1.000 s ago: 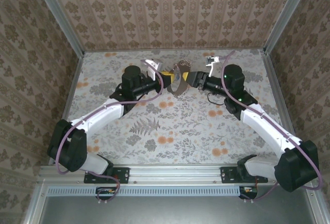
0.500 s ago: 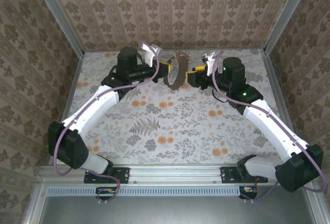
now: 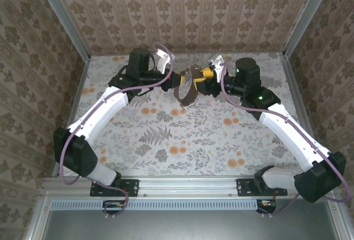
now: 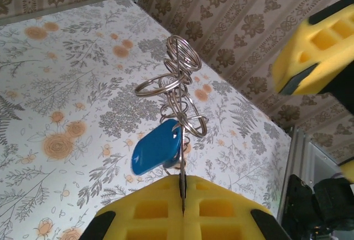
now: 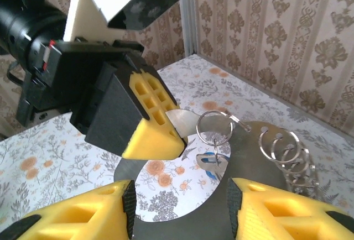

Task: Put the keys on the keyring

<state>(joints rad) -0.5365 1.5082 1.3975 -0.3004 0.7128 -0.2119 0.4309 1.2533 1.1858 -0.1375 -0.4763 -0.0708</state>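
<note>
Left hand [image 3: 176, 78] closed, yellow pads pressed flat together on a thin silvery blade of the keys, seen edge-on in the left wrist view [image 4: 182, 207]. Right hand [image 3: 203, 78] faces it from just beside, fingers part-way apart [image 5: 180, 190]; the keyring's grey band spans the gap between them but is not yet clamped. Versus one second ago: both wrists now sit farther toward the back wall and higher above the table [image 3: 166, 140]. Versus half a second ago: the two sets of yellow pads have drawn a little closer together. Neither hand's opening looks changed across the three overhead frames. Keyring [image 3: 184, 90] hangs in the air between the two hands, clear of the table, and is tilted more than half a second ago, its lower end toward the near-left; in the right wrist view its band [image 5: 188, 226] curves from one finger to the other. A chain of small rings [image 4: 180, 74] runs outward from the left pads; from the right wrist it lies over the band's right side [image 5: 282, 146]. Keys [image 4: 156, 149]: blue head just beyond the left pads, and partly visible under the single ring [image 5: 213, 171].
</note>
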